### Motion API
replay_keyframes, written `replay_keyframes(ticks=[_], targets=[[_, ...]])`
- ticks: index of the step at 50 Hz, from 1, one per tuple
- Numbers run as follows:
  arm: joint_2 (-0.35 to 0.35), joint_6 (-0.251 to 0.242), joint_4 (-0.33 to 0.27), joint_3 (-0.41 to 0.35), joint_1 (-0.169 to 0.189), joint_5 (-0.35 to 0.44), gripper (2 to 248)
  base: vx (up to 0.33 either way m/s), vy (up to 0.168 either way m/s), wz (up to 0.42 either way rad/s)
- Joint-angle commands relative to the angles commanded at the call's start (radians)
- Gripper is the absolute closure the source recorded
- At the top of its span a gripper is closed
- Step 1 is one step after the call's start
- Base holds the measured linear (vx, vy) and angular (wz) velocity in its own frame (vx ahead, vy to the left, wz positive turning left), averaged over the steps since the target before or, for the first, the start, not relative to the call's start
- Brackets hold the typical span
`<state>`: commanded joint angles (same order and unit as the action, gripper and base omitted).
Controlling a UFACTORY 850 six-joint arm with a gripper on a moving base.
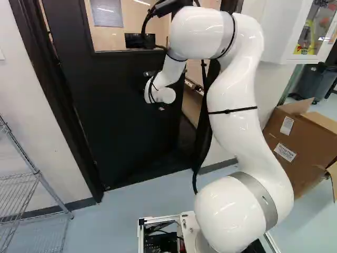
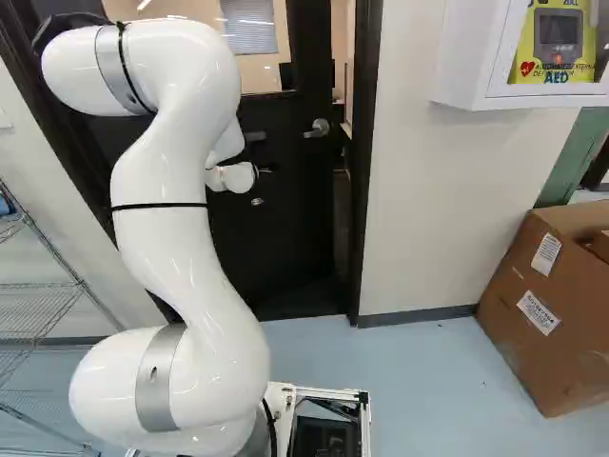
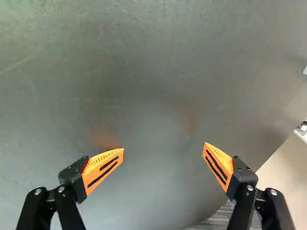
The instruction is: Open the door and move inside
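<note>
- a wire rack [image 1: 36, 171] stood at the left of the left base view.
- the dark door [image 1: 116, 132] came next, ajar, with a gap along its free edge.
- the white arm [image 1: 237, 137] reached toward it, its jaws released: in the wrist view the 2 orange pads [image 3: 101, 168] stood wide apart before a dark surface.
- the silver lever [image 2: 317, 128] sat near the door's free edge.
- a cardboard box [image 1: 308, 168] stood at far right, a white cabinet [image 1: 287, 39] higher up.
</note>
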<state>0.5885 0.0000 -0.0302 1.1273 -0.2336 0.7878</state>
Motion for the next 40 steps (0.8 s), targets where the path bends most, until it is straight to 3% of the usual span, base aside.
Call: replay_keyframes(ticks=[29,40], targets=[[0.131,0.0,0.0,0.179,-0.045,0.0,3,0.0,0.0,0.0],[0.147,0.0,0.0,0.201,-0.05,0.0,3,0.0,0.0,0.0]])
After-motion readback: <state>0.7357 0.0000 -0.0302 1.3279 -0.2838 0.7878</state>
